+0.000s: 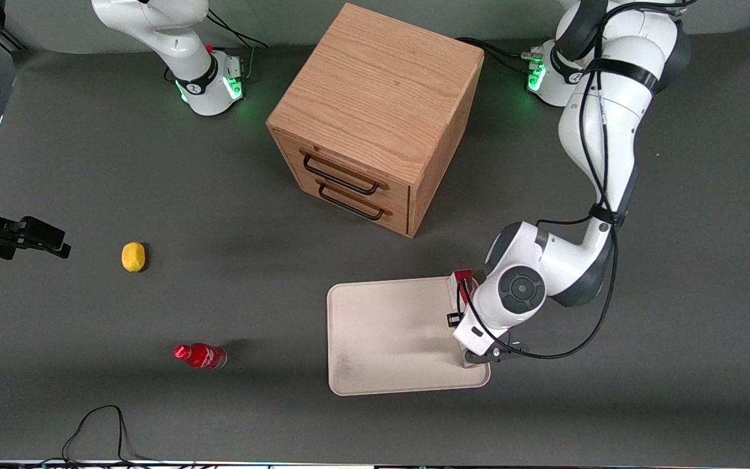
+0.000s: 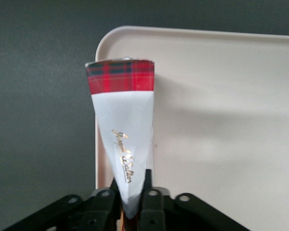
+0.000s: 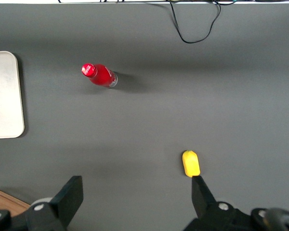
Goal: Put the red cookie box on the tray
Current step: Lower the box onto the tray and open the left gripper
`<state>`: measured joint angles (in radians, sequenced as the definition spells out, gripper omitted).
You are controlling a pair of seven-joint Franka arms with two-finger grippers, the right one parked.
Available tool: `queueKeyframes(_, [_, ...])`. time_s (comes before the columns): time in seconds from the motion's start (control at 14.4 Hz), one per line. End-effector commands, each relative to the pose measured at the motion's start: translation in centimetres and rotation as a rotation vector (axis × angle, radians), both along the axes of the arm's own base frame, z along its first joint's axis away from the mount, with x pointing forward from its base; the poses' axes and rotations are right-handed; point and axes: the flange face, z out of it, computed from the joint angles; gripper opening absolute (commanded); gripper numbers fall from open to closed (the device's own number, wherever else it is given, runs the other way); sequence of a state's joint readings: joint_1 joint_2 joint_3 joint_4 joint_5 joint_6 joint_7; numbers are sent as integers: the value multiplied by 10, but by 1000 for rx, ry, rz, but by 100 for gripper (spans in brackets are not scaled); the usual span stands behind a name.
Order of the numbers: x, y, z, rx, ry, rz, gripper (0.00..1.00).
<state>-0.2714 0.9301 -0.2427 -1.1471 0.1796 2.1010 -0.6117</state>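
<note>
Pinching the thin, flat red-tartan-and-white cardboard cookie box (image 2: pixel 123 125) by its narrow edge in the black two-finger gripper (image 2: pixel 132 192), dangling over the cream-white rectangular tray's (image 2: pixel 221 96) rim, likely handling as light, stiff-sided yet crushable.

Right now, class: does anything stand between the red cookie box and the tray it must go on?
Nothing visible does. The end effector is shut on the red cookie box, holding it on edge over the tray near its rim at the working arm's end. The tray surface beside it is bare.
</note>
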Motion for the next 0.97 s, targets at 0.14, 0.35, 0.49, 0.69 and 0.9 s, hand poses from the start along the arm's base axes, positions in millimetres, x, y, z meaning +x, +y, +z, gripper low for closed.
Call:
queueKeyframes(0.14, [-1,-3,8,12,-50,6,100])
queueKeyframes(0.35, [2,4,35,2,-59,15,100])
queueKeyframes(0.49, [5,25,75,-30,-48,53,100])
queueKeyframes(0.69, [-7,87,129,-2,-65,22,100])
queueKeyframes(0.9, [-27,176,170,47,-71,-7,100])
